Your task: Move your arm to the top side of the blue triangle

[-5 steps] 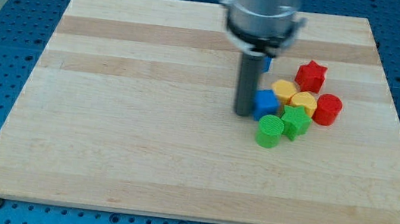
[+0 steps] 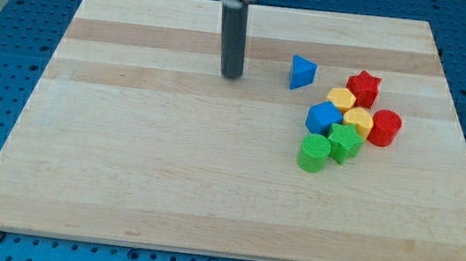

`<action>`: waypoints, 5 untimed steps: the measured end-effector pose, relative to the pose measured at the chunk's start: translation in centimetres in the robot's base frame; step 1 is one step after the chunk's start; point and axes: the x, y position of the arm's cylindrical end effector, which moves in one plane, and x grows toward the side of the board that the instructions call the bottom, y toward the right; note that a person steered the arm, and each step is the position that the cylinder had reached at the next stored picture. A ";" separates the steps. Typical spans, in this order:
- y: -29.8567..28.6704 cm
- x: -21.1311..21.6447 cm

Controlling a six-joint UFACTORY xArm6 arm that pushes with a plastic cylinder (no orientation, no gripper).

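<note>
The blue triangle [image 2: 302,72] lies on the wooden board [image 2: 166,167] toward the view's upper right. My tip [image 2: 232,76] touches the board to the left of the triangle, about one rod-length of gap away, at nearly the same height in the view. The rod rises straight up to the arm at the view's top edge.
A cluster of blocks sits below and right of the triangle: a red star [image 2: 363,87], a yellow block [image 2: 341,99], a second yellow block [image 2: 358,121], a red cylinder [image 2: 384,128], a blue cube [image 2: 324,118], a green star [image 2: 344,141], a green cylinder [image 2: 313,153].
My tip has moved up and to the left, away from the blue cube. The blue triangle, hidden behind the arm before, now shows fully. The blue cube and the yellow hexagon have shifted up and to the right; the rest of the cluster looks nearly unchanged.
</note>
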 end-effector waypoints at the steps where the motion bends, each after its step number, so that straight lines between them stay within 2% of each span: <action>1: 2.9 -8.5; 4: 5.4 -9.0; 5: 8.3 -4.0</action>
